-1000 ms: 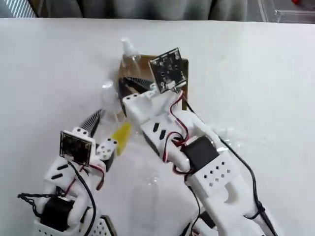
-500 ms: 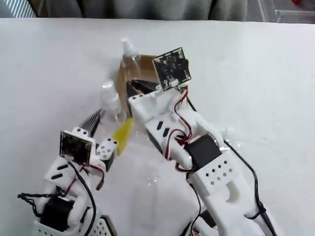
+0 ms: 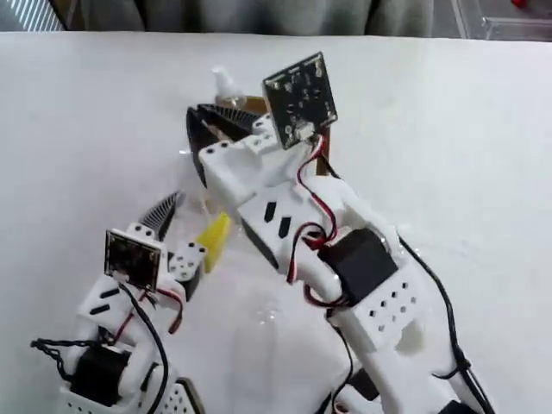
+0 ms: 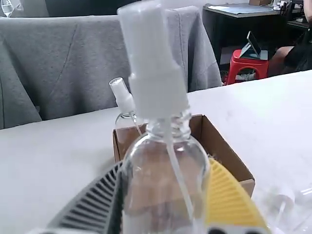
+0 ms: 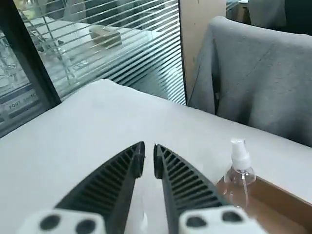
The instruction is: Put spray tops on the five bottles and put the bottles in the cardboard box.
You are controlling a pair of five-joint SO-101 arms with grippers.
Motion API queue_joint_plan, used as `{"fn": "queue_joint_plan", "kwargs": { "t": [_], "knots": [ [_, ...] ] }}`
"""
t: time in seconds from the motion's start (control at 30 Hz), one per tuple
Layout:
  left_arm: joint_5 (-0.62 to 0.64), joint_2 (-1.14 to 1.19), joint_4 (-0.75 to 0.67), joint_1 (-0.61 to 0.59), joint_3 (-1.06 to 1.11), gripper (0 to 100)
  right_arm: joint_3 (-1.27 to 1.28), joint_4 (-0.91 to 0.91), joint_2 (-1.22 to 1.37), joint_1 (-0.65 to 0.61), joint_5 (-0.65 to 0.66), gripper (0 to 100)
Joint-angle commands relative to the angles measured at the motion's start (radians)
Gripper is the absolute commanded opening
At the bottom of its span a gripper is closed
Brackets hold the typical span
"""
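A clear bottle with a white spray top (image 4: 161, 165) stands upright between the grey and yellow fingers of my left gripper (image 3: 191, 220), which is shut on it near the table's front left. My right gripper (image 3: 194, 116) hovers above that bottle's top beside the cardboard box (image 3: 324, 160), its black fingers (image 5: 127, 165) shut with nothing between them. A second bottle with a spray top (image 3: 226, 84) stands in the far corner of the box (image 4: 222, 151); the right wrist view has it too (image 5: 239, 170).
The right arm (image 3: 345, 259) lies across the middle of the table and covers most of the box. Loose clear parts lie on the table near it (image 3: 269, 315) and right of the box (image 4: 287, 200). A grey cloth hangs behind the table's far edge.
The right gripper has risen and swung left and away from the box, now covering the held bottle's spray top in the high view. The left arm has kept still with its bottle.
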Motion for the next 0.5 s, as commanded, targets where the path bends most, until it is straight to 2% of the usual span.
{"fn": "queue_joint_plan", "kwargs": {
  "t": [0.0,0.2,0.47],
  "knots": [
    [-0.011,-0.010,-0.026,0.010,-0.015,4,-0.049,0.064,-0.010,-0.008,0.000,1.5],
    [-0.012,-0.010,-0.026,0.010,-0.015,4,-0.049,0.232,-0.079,-0.012,0.000,1.5],
    [-0.011,-0.010,-0.029,0.010,-0.015,4,-0.051,0.240,-0.128,0.048,0.000,1.5]
  ]
}}
